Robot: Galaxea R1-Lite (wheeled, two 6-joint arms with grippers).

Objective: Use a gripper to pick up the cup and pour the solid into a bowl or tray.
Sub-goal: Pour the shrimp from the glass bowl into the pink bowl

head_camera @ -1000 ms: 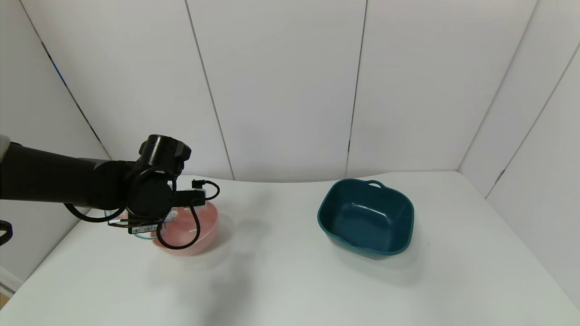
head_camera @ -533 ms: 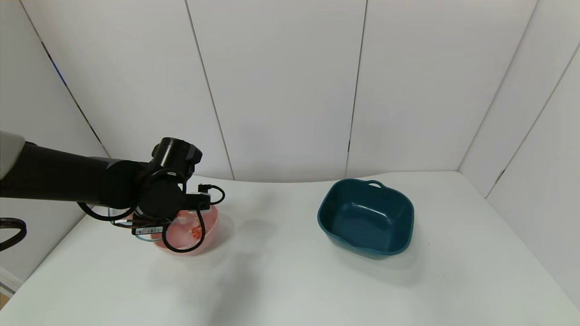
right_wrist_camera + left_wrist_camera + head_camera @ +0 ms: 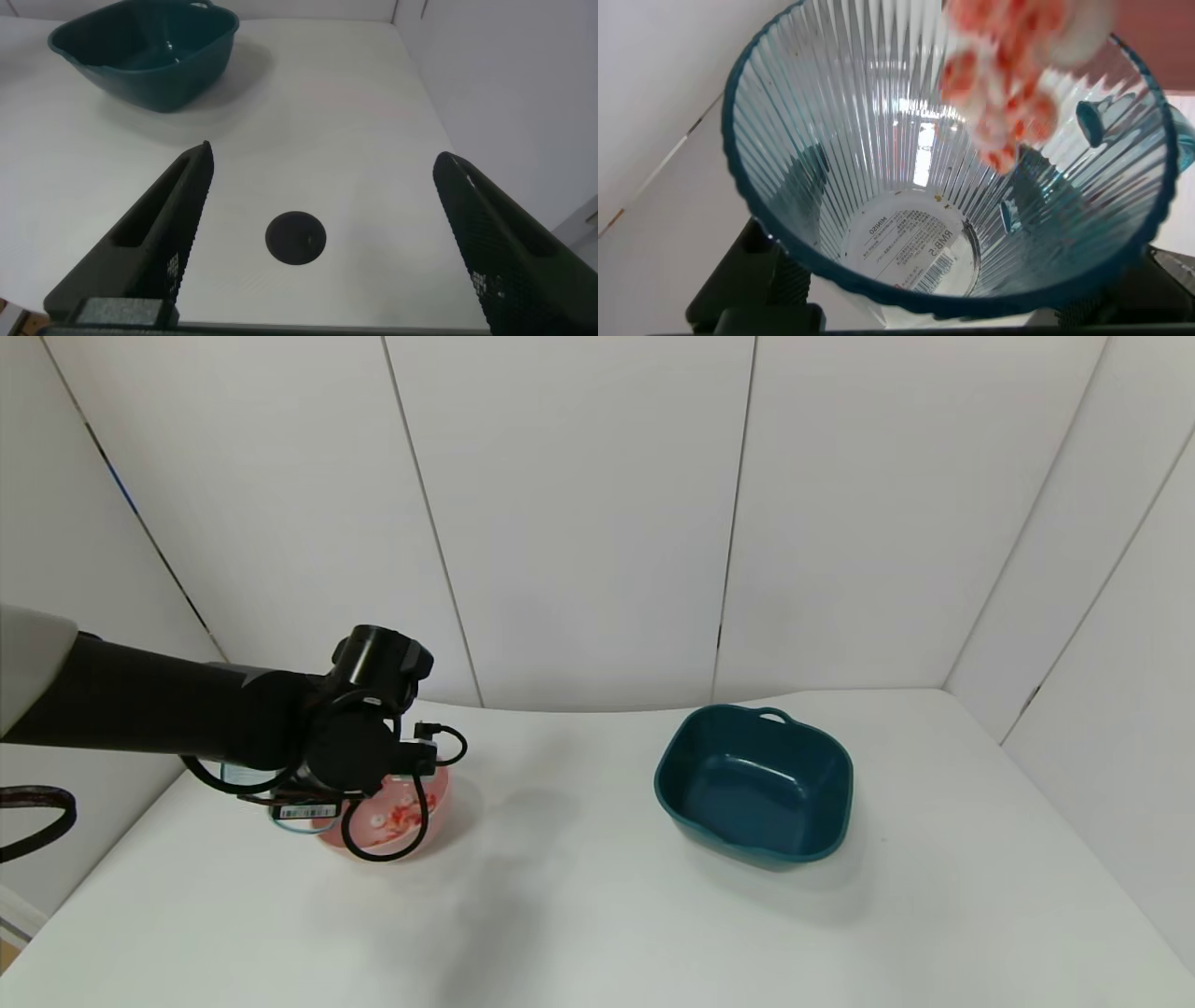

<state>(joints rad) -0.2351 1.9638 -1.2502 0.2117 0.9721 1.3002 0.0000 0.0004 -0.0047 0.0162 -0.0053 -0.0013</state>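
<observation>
At the left of the white table [image 3: 579, 915], the black left gripper [image 3: 359, 775] with looped cables hung over the round pink plastic bowl [image 3: 437, 803], its fingers clamped on the small ribbed, transparent pale-blue plastic cup [image 3: 943, 168]. From the head view the cup was mostly hidden behind the wrist. The wrist view looked straight into its open mouth, showing it tipped well over, presumably so that its contents would slide out over the rim. The small red and white ring-like pieces [image 3: 1013, 70] were spilling past the cup's lip, and some already lay inside the bowl [image 3: 397, 817]. The pour looked nearly complete, since the cup's base showed bare.

Farther right, well apart from the bowl, stood a dark teal rectangular plastic basin [image 3: 754, 784] with a handle, empty and seemingly not involved.

The right gripper [image 3: 327, 238] hung over bare table at the right, fingers spread apart and holding nothing, apparently parked.
</observation>
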